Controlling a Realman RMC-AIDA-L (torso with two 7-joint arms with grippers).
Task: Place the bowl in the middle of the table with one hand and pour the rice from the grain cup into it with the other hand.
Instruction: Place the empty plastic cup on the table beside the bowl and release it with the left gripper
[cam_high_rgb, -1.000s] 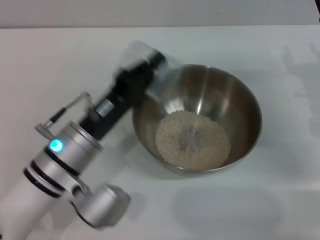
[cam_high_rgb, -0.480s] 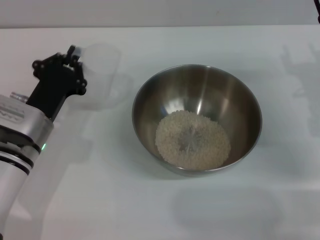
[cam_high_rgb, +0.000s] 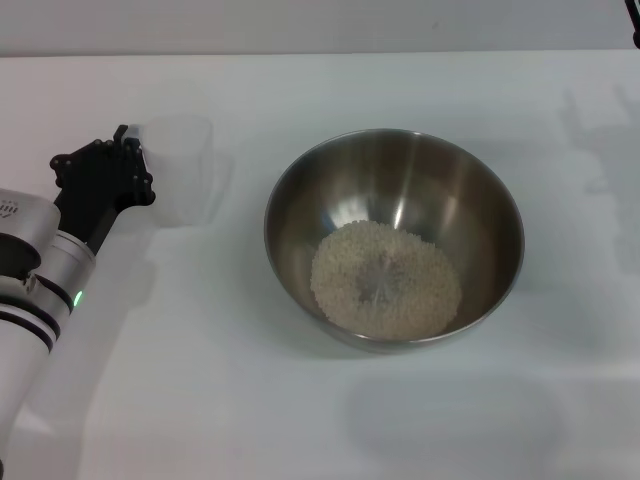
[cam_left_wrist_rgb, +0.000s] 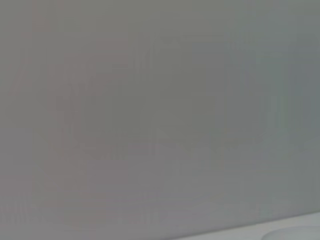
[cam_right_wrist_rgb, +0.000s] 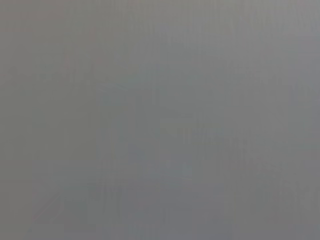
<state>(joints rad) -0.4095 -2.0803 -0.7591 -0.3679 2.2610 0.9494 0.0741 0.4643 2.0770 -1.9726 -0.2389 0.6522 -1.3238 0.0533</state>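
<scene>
The steel bowl (cam_high_rgb: 480, 200) stands near the middle of the white table (cam_high_rgb: 300, 400). A round heap of rice (cam_high_rgb: 385, 278) lies in its bottom. My left gripper (cam_high_rgb: 135, 165) is at the left of the table, well clear of the bowl. It holds the clear grain cup (cam_high_rgb: 182, 170) by its side, upright and low over the table. The cup looks empty. The right gripper is out of view. Both wrist views show only flat grey, but for a strip of white table at the bottom right of the left one.
A small dark part (cam_high_rgb: 636, 36) shows at the top right corner of the head view. The table's far edge (cam_high_rgb: 300, 54) runs along the top. My left arm (cam_high_rgb: 40, 290) lies over the front left of the table.
My left gripper has swung the cup away from the bowl's rim to the left, turned it upright and lowered it. The rice heap and the bowl have not moved.
</scene>
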